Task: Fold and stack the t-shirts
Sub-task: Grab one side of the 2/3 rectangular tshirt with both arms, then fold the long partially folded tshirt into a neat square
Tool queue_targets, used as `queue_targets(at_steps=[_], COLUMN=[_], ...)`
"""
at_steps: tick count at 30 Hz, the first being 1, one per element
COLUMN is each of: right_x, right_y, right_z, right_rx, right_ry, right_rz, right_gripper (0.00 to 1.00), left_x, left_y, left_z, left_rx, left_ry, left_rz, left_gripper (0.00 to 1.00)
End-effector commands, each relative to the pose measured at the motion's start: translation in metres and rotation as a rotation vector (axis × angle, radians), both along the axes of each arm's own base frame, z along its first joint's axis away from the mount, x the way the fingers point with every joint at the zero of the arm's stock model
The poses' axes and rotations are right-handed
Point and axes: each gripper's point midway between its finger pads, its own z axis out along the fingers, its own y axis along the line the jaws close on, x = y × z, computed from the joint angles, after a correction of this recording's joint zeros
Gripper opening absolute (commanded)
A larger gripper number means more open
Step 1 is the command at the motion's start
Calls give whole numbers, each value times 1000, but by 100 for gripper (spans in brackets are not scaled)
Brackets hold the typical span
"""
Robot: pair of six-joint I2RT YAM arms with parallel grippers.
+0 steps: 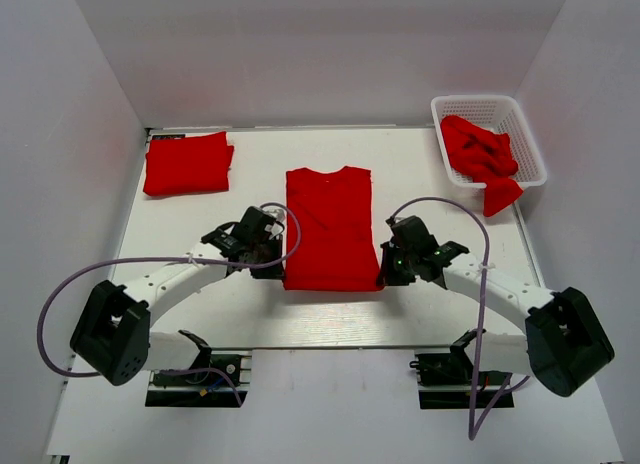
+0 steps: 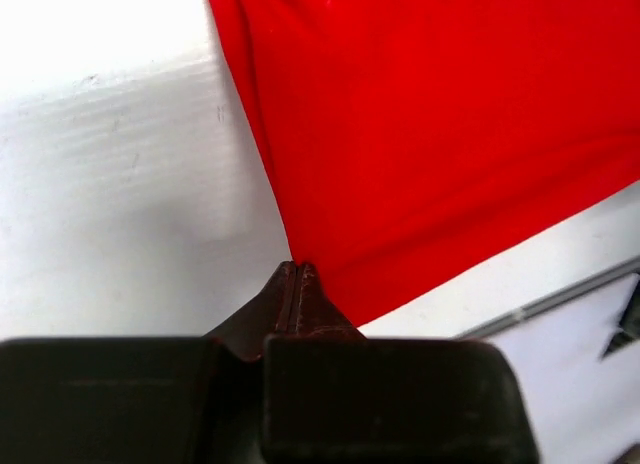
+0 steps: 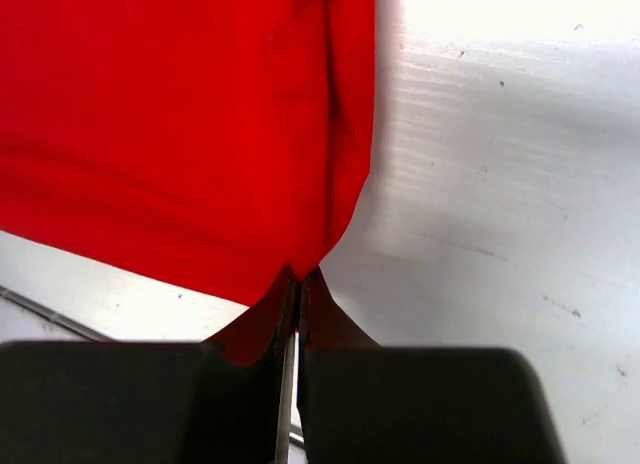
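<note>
From above: left tool (image 1: 281, 267) and right tool (image 1: 384, 274) flank the flat bright red cloth t-shirt (image 1: 330, 229), which lies between them. Left wrist: tool pinched shut on the hem corner. Right wrist: same pinch. Lift both together, level, then carry the hem forward.

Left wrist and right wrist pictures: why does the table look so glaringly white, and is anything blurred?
Left wrist view: the table burns out to plain white at top left, and the left hand is dark and soft-edged. Right wrist view: the same glare at top right, the right hand blurred, the t-shirt sharper. Top external view: even light, only faint shadows.
</note>
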Motion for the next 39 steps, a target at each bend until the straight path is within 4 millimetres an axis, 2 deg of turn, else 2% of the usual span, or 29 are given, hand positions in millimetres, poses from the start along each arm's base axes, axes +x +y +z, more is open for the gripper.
queue_targets(at_steps=[1, 3, 4, 5, 6, 7, 8, 9, 10, 12, 14, 15, 17, 18, 19, 22, 23, 24, 26, 27, 28, 29, 30, 31, 32, 33, 34, 36, 39], right_x=[1, 16, 24, 38, 43, 49, 57, 71, 76, 100, 117, 128, 142, 153, 159, 178, 180, 188, 199, 201, 211, 214, 218, 225, 230, 236, 245, 256, 268], right_y=[-10, -5, -8, -4, -6, -6, -9, -2, -3, -2, -2, -5, -4, 0, -1, 2, 2, 7, 7, 8, 7, 5, 8, 10, 8, 5, 11, 15, 16], right_z=[14, 33, 34, 51, 54, 54, 52, 69, 63, 86, 91, 100, 105, 120, 114, 121, 116, 125, 131, 122, 131, 132, 123, 132, 132, 123, 129, 137, 129], right_rx=[-48, -34, -61, -52, -63, -76, -107, -90, -118, -126, -155, -167, -171, -152, -166, -162, -160, -143, -128, -135, -121, -132, -128, -112, -110, -121, -99, -81, -80], right_ry=[-26, -75, -90, -133, -146, -147, -157, -198, -181, -244, -265, -295, -302, -331, -319, -331, -307, -325, -333, -313, -331, -336, -312, -328, -329, -312, -327, -343, -329], right_rz=[-5, -20, -44, -71, -83, -95, -113, -121, -117, -145, -171, -184, -193, -188, -183, -172, -167, -166, -167, -162, -174, -180, -169, -169, -173, -178, -167, -154, -138], right_gripper=[0, 0, 0, 0, 0, 0, 0, 0, 0, 0, 0, 0, 0, 0, 0, 0, 0, 0, 0, 0, 0, 0, 0, 0, 0, 0, 0, 0, 0], left_x=[7, 17, 28, 36, 40, 57, 63, 70, 86, 99, 120, 125, 137, 144, 149, 169, 178, 181, 192, 199, 205, 209, 216, 222, 228, 233, 240, 248, 261], left_y=[4, 5, 7, 8, 8, 10, 9, 5, -1, -7, -3, -3, 3, 7, 9, 10, 8, 7, 14, 11, 14, 12, 14, 16, 14, 17, 19, 22, 24], left_z=[33, 43, 53, 52, 53, 64, 66, 61, 75, 81, 89, 92, 98, 103, 105, 108, 109, 109, 109, 116, 112, 113, 117, 117, 116, 116, 119, 112, 111], left_rx=[4, 16, 24, 33, 47, 63, 74, 87, 78, 76, 92, 97, 108, 99, 101, 97, 87, 93, 100, 86, 99, 98, 91, 88, 94, 95, 90, 100, 106], left_ry=[-29, -50, -80, -76, -75, -120, -122, -105, -143, -160, -185, -199, -216, -229, -235, -254, -257, -262, -265, -285, -282, -293, -307, -313, -316, -317, -326, -328, -353], left_rz=[55, 110, 135, 157, 164, 199, 216, 215, 228, 235, 277, 275, 308, 326, 328, 327, 332, 321, 337, 340, 340, 333, 343, 353, 345, 355, 366, 364, 358], left_gripper=[0, 0, 0, 0, 0, 0, 0, 0, 0, 0, 0, 0, 0, 0, 0, 0, 0, 0, 0, 0, 0, 0, 0, 0, 0, 0, 0, 0, 0])
